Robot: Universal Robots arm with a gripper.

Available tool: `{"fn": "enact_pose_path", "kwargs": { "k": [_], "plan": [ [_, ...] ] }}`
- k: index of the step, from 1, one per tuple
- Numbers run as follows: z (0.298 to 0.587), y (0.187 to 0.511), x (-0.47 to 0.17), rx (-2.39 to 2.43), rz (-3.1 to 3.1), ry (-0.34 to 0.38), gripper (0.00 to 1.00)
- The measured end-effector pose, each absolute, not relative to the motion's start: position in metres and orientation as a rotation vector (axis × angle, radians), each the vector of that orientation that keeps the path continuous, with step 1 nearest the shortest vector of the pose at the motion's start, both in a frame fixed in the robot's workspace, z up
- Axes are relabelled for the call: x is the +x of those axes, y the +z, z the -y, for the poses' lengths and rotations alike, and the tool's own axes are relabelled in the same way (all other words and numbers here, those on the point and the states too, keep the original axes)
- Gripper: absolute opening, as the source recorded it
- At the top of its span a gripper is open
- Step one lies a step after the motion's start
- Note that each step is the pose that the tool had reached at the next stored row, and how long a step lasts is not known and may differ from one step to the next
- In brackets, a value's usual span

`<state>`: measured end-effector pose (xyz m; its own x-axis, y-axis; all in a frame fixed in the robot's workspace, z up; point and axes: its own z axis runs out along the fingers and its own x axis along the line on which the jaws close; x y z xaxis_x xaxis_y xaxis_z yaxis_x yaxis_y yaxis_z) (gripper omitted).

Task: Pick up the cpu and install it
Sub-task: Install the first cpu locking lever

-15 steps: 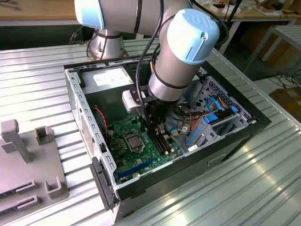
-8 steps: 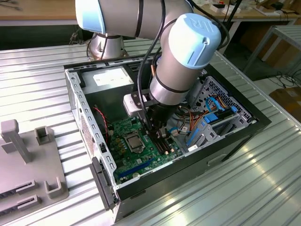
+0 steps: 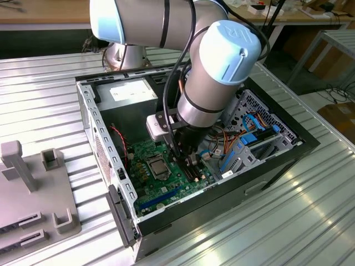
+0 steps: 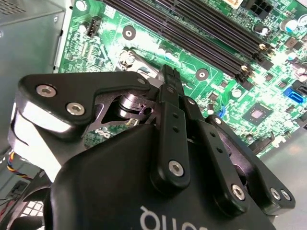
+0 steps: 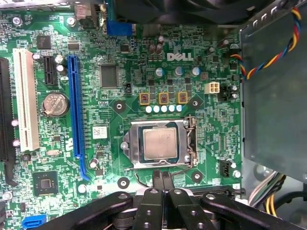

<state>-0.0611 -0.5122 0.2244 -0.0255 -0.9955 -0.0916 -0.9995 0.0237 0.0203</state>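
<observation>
- In the exterior view, we see the arm reaching down into the open computer case (image 3: 89,119), its gripper (image 3: 186,158) low over the green motherboard (image 3: 150,180). The cpu (image 3: 158,164) sits as a small grey square inside its socket, just beside the gripper toward the exterior view's left, so the wrist hangs a little off to one side of the chip rather than straight above it.
- In the second wrist view, the black gripper (image 4: 169,76) points its tip at the board beside the long black memory slots (image 4: 201,28). The two fingers (image 4: 165,115) lie pressed together with no gap we can make out, and nothing sits between them. The socket is mostly hidden behind the gripper body here, so we cannot judge the chip from this angle.
- In the first wrist view, the cpu (image 5: 160,143) lies flat in the metal socket frame (image 5: 184,143), a plain silver-grey square with its edges parallel to the frame; being square, it has no long axis. The gripper (image 5: 162,175) hovers just past the frame's near edge, tips closed and empty, in line with the chip's middle. The chip looks seated rather than loose, though we would only say probably, since the frame hides its rim.
</observation>
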Motion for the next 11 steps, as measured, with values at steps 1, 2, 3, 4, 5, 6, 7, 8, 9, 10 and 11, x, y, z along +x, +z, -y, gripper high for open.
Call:
{"fn": "enact_pose_path", "kwargs": {
  "k": [1,2,3,4,5,6,7,8,9,10,11],
  "plan": [
    [0.5128,0.2242,-0.0611,-2.157,-2.211,0.12,0.11],
    [0.5133,0.2236,-0.0611,-2.157,-2.211,0.119,0.11],
    [0.5134,0.2229,-0.0611,-2.158,-2.212,0.118,0.11],
    [0.5136,0.2219,-0.0611,-2.158,-2.212,0.117,0.11],
    [0.5136,0.2214,-0.0611,-2.158,-2.212,0.117,0.11],
    [0.5137,0.2208,-0.0611,-2.159,-2.212,0.117,0.11],
    [0.5137,0.2201,-0.0611,-2.159,-2.213,0.117,0.11],
    [0.5137,0.2195,-0.0611,-2.159,-2.213,0.117,0.11],
    [0.5138,0.2187,-0.0611,-2.159,-2.213,0.117,0.11],
    [0.5138,0.2182,-0.0611,-2.159,-2.213,0.117,0.11],
    [0.5138,0.2176,-0.061,-2.159,-2.213,0.117,0.11]
  ]
}}
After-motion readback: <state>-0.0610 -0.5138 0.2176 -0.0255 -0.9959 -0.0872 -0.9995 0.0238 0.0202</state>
